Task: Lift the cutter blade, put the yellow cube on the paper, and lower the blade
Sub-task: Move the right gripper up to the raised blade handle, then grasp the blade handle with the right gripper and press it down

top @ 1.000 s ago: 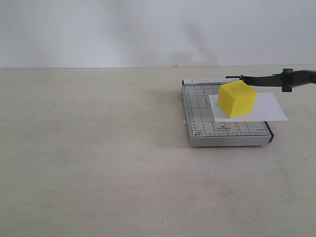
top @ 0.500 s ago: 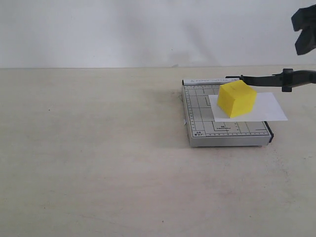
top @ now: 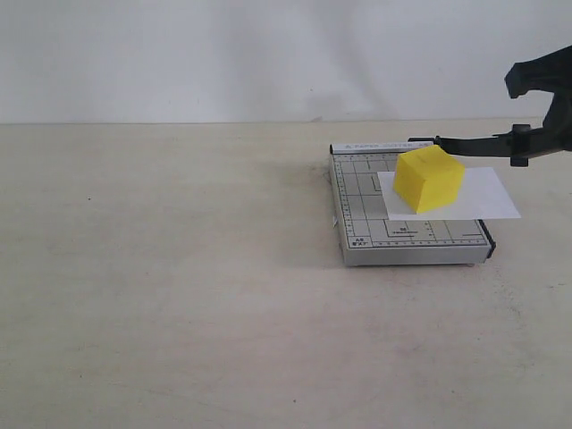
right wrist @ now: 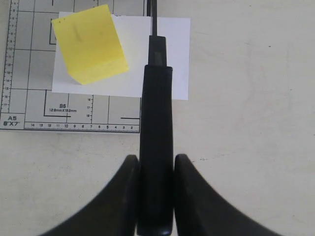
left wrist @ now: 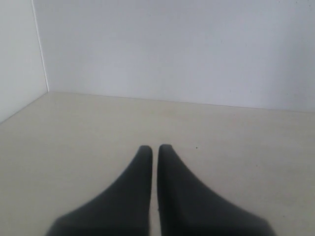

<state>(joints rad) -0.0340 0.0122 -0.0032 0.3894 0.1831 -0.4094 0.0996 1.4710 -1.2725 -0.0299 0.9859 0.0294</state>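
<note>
Cutter blade [top: 474,146], a long thin black lever with a thick rounded black handle [top: 536,143], stands lifted off its small grey gridded cutter base [top: 366,210] in the exterior view. It is hinged at the far right corner and reaches out to the right above the pale desk [top: 179,286]. That leaves the cutting edge clear. The bright yellow cube [top: 429,179], matte and solid, sits on the plain white sheet of paper [top: 487,198], which lies on the right half of the base and overhangs its right edge. The dark right gripper [top: 539,116] hangs over the handle at the right margin, placed, I judge, to swing the lever down, the one step left.

From the left wrist, the left gripper [left wrist: 152,150] shows its jaws almost together, holding nothing, over bare desk with a white wall [left wrist: 172,49] beyond. None of the task's things appear there, so this arm seems parked out of the way.

The right wrist looks along the handle [right wrist: 156,147]. The jaws are narrow, one finger [right wrist: 129,182] on each side of it with no gap showing, so they hold it, though how firmly cannot be read. Beyond, the cube [right wrist: 88,42] rests on the paper [right wrist: 174,54] left of the blade's line and apart from the lever. A lowered blade should therefore pass beside the cube rather than strike it.
</note>
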